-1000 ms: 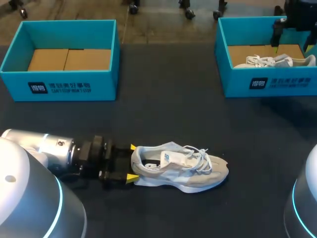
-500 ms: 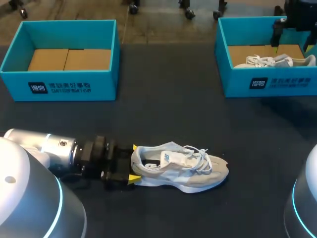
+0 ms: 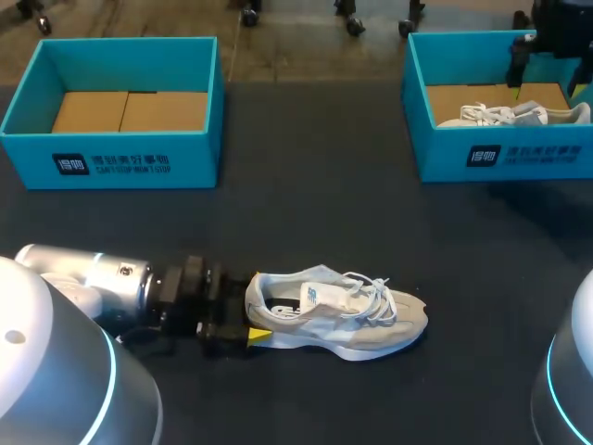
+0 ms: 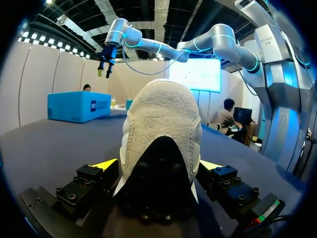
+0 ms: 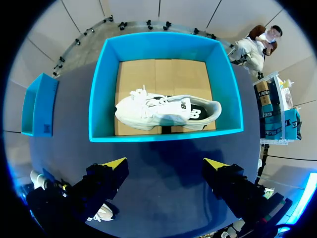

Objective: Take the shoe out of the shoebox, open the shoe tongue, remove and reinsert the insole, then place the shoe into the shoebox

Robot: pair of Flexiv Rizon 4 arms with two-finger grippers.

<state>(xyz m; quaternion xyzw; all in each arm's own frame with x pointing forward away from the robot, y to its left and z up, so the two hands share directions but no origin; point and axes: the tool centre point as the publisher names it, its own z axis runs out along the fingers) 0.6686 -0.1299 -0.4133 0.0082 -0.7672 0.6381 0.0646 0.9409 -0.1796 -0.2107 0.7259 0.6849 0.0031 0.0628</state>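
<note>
Straddling the heel of the grey sneaker (image 3: pixel 343 320), which lies toe-away directly ahead, the left gripper (image 4: pixel 158 164) is held spread; an off-centre closure is judged liable to twist or shove the shoe away.

Rounded silver-grey left arm (image 3: pixel 88 271) with a glowing cyan ring, black wrist segments, blocky black left gripper (image 4: pixel 157 166) dotted with small screw heads, bright yellow fingertips (image 4: pixel 105 164), silver right arm (image 4: pixel 218 42) banded cyan at its joints, matching black right gripper (image 5: pixel 166 163)
</note>
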